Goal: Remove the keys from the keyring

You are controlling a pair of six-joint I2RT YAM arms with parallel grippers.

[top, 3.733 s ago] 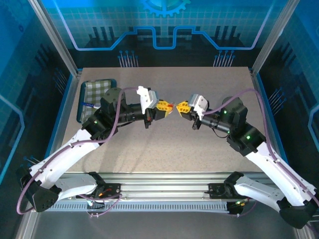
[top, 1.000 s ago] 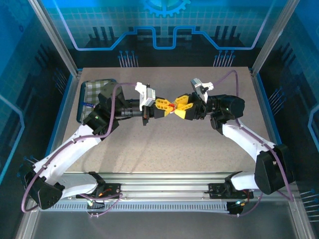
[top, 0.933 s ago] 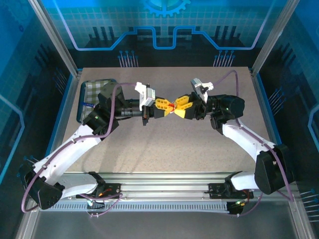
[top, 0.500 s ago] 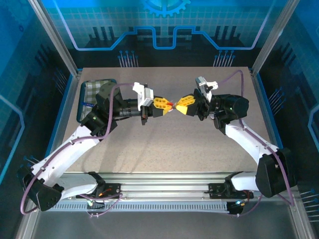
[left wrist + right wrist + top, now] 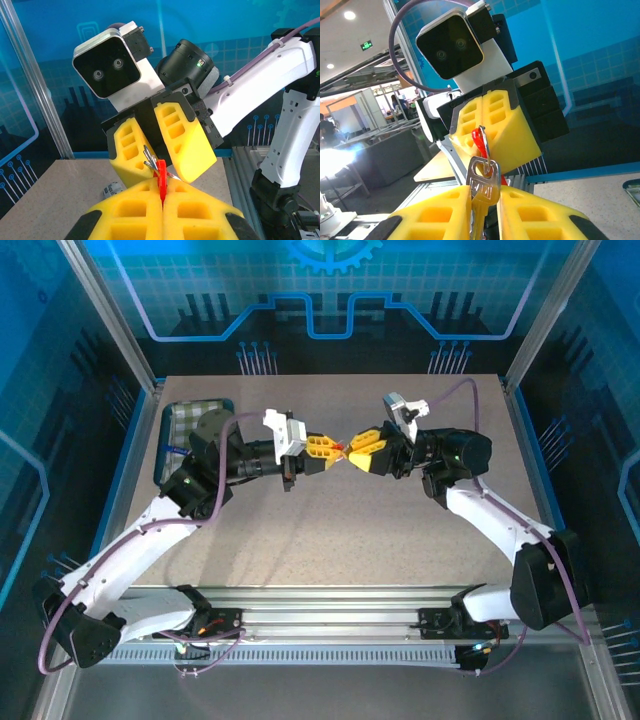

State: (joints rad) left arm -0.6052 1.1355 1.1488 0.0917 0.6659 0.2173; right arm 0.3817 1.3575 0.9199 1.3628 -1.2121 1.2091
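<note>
One grip set: your right jaws, still part open, now straddle the keys [image 5: 482,184] while left jaws pinch the keyring [image 5: 161,177], so separation looks possible.

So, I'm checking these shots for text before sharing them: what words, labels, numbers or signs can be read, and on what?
No text here can be read.
Green sign up at the ceiling: too small to read.
Key and keyring: no legible marking.
Backdrop: gear and line graphics, no words.
</note>
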